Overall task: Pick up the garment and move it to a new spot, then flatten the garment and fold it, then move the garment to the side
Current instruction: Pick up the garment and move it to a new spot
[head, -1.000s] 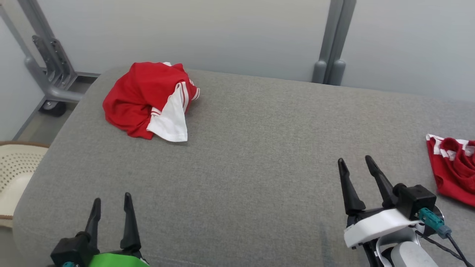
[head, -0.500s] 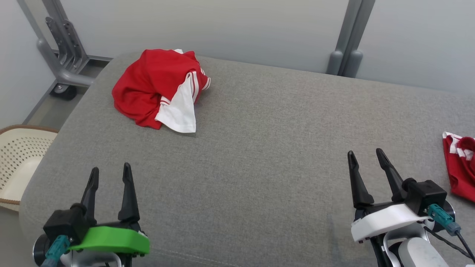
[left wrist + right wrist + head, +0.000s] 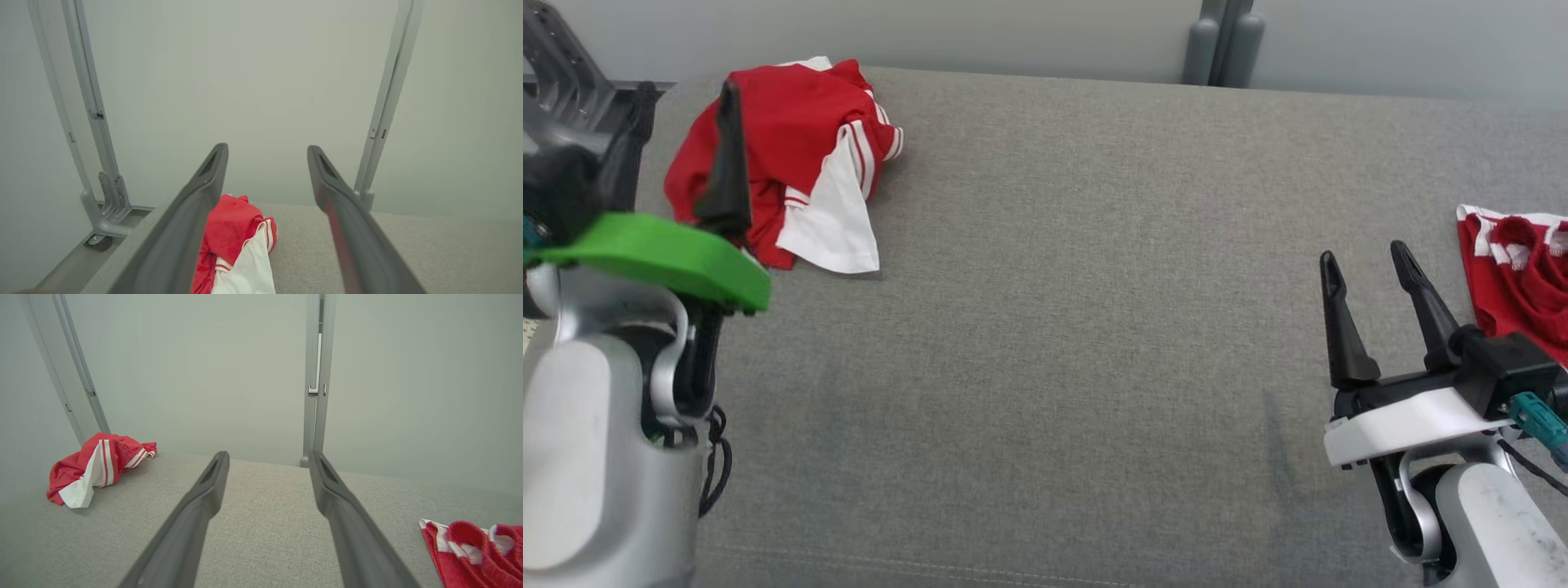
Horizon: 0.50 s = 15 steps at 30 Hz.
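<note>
The garment is a crumpled red piece with white panels and stripes, lying at the far left of the grey cushion. My left gripper, on a green mount, is raised in front of it and open, with nothing between its fingers. In the left wrist view the garment lies low between the open left gripper fingers, still some way ahead. My right gripper is open and empty over the cushion's right side. The right wrist view shows the right gripper open and the garment far to the left.
A second red and white garment lies bunched at the cushion's right edge, close to the right gripper, and also appears low right as the second garment. Grey metal posts stand behind the cushion against a pale wall. A metal frame stands at the far left.
The head camera has shifted. My left arm has risen and reached forward toward the garment at the far left. The right gripper has stayed open, and the garments have not moved.
</note>
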Motion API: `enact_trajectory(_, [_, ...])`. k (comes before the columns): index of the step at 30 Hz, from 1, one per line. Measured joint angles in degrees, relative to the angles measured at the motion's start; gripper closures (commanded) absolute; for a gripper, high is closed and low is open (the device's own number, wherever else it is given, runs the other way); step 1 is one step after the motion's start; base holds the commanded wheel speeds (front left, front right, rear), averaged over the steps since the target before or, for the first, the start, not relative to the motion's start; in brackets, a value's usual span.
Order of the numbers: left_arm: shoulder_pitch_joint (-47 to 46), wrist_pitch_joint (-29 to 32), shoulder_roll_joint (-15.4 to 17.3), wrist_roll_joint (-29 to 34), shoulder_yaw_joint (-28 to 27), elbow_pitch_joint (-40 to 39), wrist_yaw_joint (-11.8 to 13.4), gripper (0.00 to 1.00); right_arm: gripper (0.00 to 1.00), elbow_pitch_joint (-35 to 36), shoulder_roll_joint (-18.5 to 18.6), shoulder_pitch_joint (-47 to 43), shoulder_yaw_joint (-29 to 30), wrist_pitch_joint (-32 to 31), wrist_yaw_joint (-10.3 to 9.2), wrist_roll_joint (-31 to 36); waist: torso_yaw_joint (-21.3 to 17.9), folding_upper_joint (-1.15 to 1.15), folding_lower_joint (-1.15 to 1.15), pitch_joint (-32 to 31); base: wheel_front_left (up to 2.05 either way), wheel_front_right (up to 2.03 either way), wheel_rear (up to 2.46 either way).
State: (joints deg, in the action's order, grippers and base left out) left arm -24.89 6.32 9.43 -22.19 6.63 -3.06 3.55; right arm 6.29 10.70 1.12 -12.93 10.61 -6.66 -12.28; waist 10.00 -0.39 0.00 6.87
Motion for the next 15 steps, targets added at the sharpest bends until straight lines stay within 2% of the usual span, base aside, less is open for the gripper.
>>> enact_trajectory(1, [-1.73, 2.05, -0.34, -2.78, -0.68, 1.04, -0.13, 0.0, 0.0, 0.35, 0.16, 0.4, 0.0, -0.33, 0.0, 0.24, -0.54, 0.0, 0.0, 0.61, 0.0, 0.0, 0.0])
enact_trajectory(4, [-5.87, 7.36, 0.32, -4.43, -1.07, 4.28, -1.0, 0.0, 0.0, 1.34, 0.41, 1.08, 0.11, -0.97, 0.0, 0.82, -2.36, 0.0, 0.0, 2.45, 0.0, 0.0, 0.0])
enact_trajectory(15, [-14.43, 19.16, 9.31, -3.86, -5.16, 14.43, -0.49, 0.0, 0.0, 4.57, 1.99, 2.57, 0.91, -3.11, -0.01, 2.01, -9.71, 0.0, 0.0, 9.96, 0.0, 0.0, 0.0])
